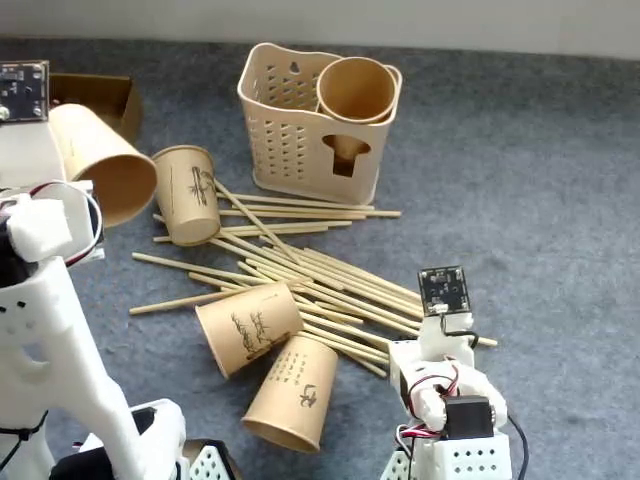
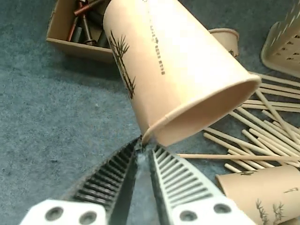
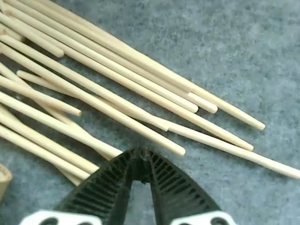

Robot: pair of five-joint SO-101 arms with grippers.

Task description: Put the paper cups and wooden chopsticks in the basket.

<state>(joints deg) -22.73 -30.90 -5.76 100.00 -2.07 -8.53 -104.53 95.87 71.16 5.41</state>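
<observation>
Left claw (image 2: 143, 143) clamped on the rim of tan bamboo-print paper cup (image 2: 173, 70), cup lifted just ahead of its tips, likely for carrying to beige perforated plastic basket (image 1: 290, 150) farther ahead. Right claw (image 3: 140, 157) pressed together, empty; pale wooden chopsticks (image 3: 108, 70) scattered just beyond its tips, probably next.

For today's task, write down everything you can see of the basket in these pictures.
The basket is beige and looks like plastic, with rounded corners and rows of small slots in its walls. A small hanging hole sits near the top of its taller far wall, and a larger keyhole-shaped cut-out opens in the near wall. It stands upright on the grey carpet, at the far side, beyond the scattered chopsticks. A paper cup stands inside at one end, mouth up.
</observation>
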